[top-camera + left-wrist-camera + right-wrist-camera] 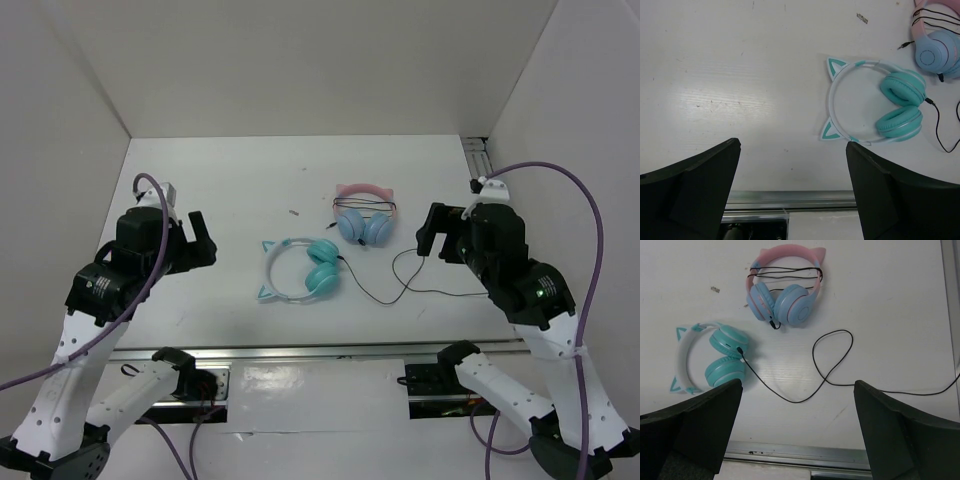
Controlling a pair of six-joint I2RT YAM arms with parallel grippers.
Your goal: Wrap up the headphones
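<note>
headphones (900,122): teal oval cups, maybe padded | cable (790,401): thin black loop | left claw (792,145) spread | right claw (797,383) spread

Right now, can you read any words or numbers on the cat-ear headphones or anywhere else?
No text can be read anywhere.
The teal headphones and the pink-headband headphones show no letters, brand or numbers.
The small scrap on the table is too small to tell.
</note>
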